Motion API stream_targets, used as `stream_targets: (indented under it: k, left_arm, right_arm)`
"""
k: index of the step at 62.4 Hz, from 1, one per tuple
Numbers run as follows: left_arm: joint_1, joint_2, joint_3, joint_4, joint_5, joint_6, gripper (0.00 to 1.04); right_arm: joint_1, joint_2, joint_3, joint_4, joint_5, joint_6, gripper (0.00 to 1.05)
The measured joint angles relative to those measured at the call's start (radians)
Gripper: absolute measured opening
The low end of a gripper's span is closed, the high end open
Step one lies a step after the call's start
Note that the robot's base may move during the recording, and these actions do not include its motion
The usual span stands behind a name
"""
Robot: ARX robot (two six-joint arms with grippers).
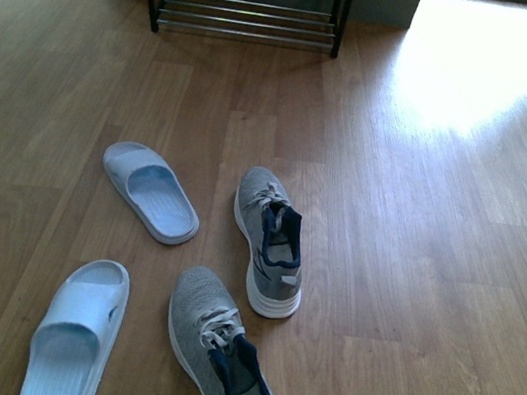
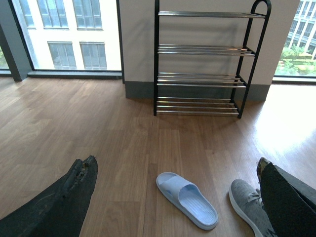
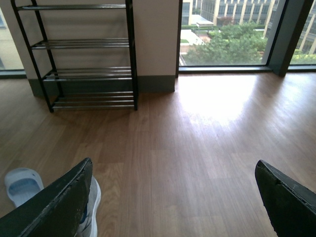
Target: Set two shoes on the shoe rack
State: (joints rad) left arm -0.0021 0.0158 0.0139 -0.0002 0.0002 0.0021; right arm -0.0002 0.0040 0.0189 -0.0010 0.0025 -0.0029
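Observation:
Four shoes lie on the wooden floor in the front view: two pale blue slides on the left and two grey sneakers to their right. The shoe rack stands against the far wall with nothing on its rods. Neither gripper shows in the front view. My left gripper is open above the floor, with a slide between its fingers and a sneaker by one finger; the rack is ahead. My right gripper is open over bare floor, with a sneaker and slide beside one finger.
The rack backs onto a white wall panel with a grey skirting. Tall windows flank it. A bright patch of sunlight falls on the floor to the right of the rack.

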Motion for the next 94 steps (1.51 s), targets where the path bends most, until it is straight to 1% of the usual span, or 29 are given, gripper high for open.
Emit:
stream_targets:
  k: [2,4,5,6,7,8,9,11,14,17,19,24,31,36,40,49,52,56,64,71,80,85,94]
  left_arm:
    - [-0.003,0.005,0.002,-0.005,-0.013,-0.013,0.95]
    - [-0.046,0.058,0.041,-0.108,-0.135,-0.109,0.95]
    - [-0.061,0.080,0.053,-0.132,-0.166,-0.138,0.95]
    - [-0.095,0.139,0.081,-0.169,-0.226,-0.201,0.95]
    - [-0.110,0.173,0.093,-0.176,-0.258,-0.218,0.95]
    - [-0.139,0.245,0.116,-0.172,-0.305,-0.303,0.95]
    - [-0.161,0.318,0.135,-0.154,-0.327,-0.369,0.95]
    - [-0.191,0.425,0.159,-0.109,-0.327,-0.462,0.95]
    - [-0.226,0.608,0.196,-0.010,-0.288,-0.590,0.95]
    - [-0.244,0.758,0.227,0.066,-0.256,-0.665,0.95]
    - [-0.259,0.905,0.257,0.136,-0.216,-0.711,0.95]
    - [-0.272,1.223,0.332,0.257,-0.123,-0.783,0.95]
    - [-0.279,1.595,0.422,0.341,-0.031,-0.845,0.95]
    - [-0.295,1.799,0.497,0.345,0.036,-0.884,0.95]
    - [-0.317,1.923,0.559,0.330,0.063,-0.889,0.95]
    - [-0.351,2.127,0.702,0.283,0.163,-0.882,0.95]
    - [-0.357,2.182,0.747,0.259,0.174,-0.879,0.95]
    - [-0.363,2.256,0.806,0.244,0.214,-0.879,0.95]
    - [-0.378,2.358,0.908,0.202,0.246,-0.890,0.95]
    - [-0.386,2.426,0.978,0.182,0.300,-0.901,0.95]
    - [-0.389,2.512,1.064,0.140,0.347,-0.909,0.95]
    - [-0.390,2.551,1.112,0.074,0.351,-0.910,0.95]
    - [-0.389,2.607,1.181,0.015,0.397,-0.911,0.95]
  right_arm:
    - [0.000,0.000,0.000,0.000,0.000,0.000,0.96]
    - [0.000,0.000,0.000,0.000,0.000,0.000,0.96]
    - [0.000,0.000,0.000,0.000,0.000,0.000,0.96]
    - [0.000,0.000,0.000,0.000,0.001,0.000,0.96]
    - [0.000,0.000,0.000,0.000,0.000,0.000,0.96]
    - [0.000,0.000,0.000,0.000,0.000,0.000,0.96]
    - [0.000,0.000,0.000,0.000,0.000,0.000,0.96]
    - [0.000,0.000,0.000,0.000,-0.002,0.000,0.96]
    - [0.000,0.000,0.000,0.000,-0.003,0.000,0.96]
    - [0.000,0.000,0.000,0.000,-0.003,0.000,0.96]
    - [0.000,0.000,0.000,0.000,-0.003,0.000,0.96]
    - [0.000,0.000,0.000,0.000,-0.003,0.000,0.96]
    - [0.000,0.000,0.000,0.000,-0.003,0.000,0.96]
    - [0.000,0.000,0.000,0.000,-0.003,0.000,0.96]
    - [0.000,0.000,0.000,0.000,-0.003,0.000,0.96]
    - [0.000,0.000,0.000,0.000,-0.003,0.000,0.96]
    - [0.000,0.000,0.000,0.000,-0.003,0.000,0.96]
    - [0.000,0.000,0.000,0.000,-0.003,0.000,0.96]
    - [0.000,0.000,0.000,0.000,-0.003,0.000,0.96]
    - [0.000,0.000,0.000,0.000,-0.003,0.000,0.96]
    - [0.000,0.000,0.000,0.000,-0.003,0.000,0.96]
    - [0.000,0.000,0.000,0.000,-0.003,0.000,0.96]
    - [0.000,0.000,0.000,0.000,-0.003,0.000,0.96]
